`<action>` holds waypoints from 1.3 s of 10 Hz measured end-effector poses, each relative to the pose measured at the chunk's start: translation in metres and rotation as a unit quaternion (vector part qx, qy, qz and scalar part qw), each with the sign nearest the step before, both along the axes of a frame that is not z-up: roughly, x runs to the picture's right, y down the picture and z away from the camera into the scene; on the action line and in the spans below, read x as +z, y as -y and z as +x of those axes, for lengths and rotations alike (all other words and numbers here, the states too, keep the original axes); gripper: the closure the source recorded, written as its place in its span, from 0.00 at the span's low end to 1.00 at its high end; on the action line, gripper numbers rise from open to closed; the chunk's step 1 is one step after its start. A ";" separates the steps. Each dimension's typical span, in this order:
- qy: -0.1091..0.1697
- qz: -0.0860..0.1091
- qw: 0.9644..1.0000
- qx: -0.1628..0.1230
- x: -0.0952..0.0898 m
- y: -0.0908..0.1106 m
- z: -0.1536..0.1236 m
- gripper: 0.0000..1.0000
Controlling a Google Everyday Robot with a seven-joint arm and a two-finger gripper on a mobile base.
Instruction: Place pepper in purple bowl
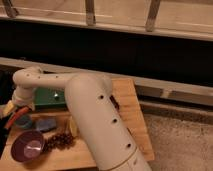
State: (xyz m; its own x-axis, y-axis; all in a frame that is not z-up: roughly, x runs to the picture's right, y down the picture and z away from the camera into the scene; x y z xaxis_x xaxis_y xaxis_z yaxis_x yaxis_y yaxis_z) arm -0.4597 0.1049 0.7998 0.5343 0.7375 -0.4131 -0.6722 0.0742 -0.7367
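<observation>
My gripper is at the far left edge of the view, at the end of the white arm that sweeps over the wooden table. It is shut on the pepper, a slim red-orange piece held slanting above the table's left end. The purple bowl stands on the table's front left corner, just below and a little right of the gripper, with nothing in it. The arm's wrist hides most of the fingers.
A small blue bowl sits right under the pepper, with a blue piece beside it. Dark grapes and a pale yellow banana-like piece lie right of the purple bowl. A green object lies behind.
</observation>
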 end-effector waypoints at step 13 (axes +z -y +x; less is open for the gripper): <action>-0.011 0.047 0.999 -0.005 -0.016 0.019 -0.002 1.00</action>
